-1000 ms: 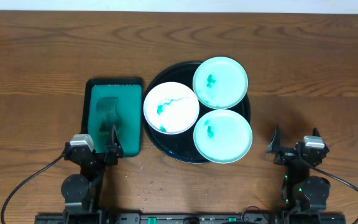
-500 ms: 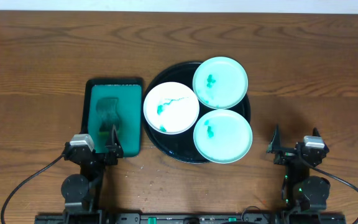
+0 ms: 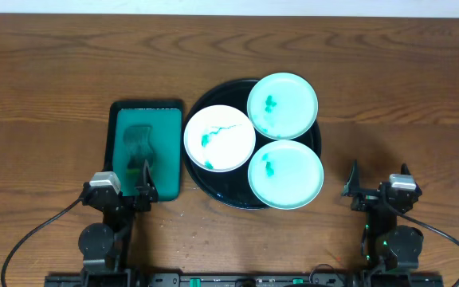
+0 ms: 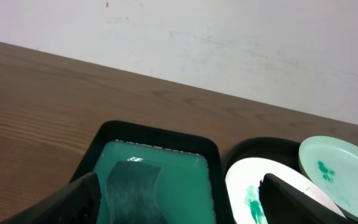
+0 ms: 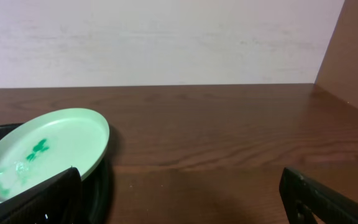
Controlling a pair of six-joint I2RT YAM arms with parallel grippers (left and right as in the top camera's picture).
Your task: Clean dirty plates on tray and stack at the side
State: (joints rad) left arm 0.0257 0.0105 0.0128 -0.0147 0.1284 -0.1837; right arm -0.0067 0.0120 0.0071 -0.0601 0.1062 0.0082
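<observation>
Judging the white plate [image 3: 219,138] and the two mint ones, I take all three for stiff, light and smooth, so likely slippery at the lip and prone to chipping if dropped. They crowd the black tray [image 3: 231,201], which sits about midway across the worktop [image 3: 46,72]. The far mint plate [image 3: 282,105] lies toward the far edge and the near mint plate [image 3: 285,174] toward the near edge. The white one is on the left, its rim hanging out over the tray's raised rim.

Each carries teal smears near its middle, so I would keep any hold off those. The best purchase looks like the thin outer rim where a plate overhangs the tray. From the right wrist view the far mint plate sits propped with its lip raised, which leaves room to get under it.

Just beside the black tray on the left lies a green tray [image 3: 146,104] holding a sponge [image 3: 139,143], which looks soft and wet.

Both tools rest by the near edge. The left tool [image 3: 126,185] hangs over the green tray's near end and the right tool [image 3: 378,185] sits toward the right corner. Both are spread wide and hold nothing.
</observation>
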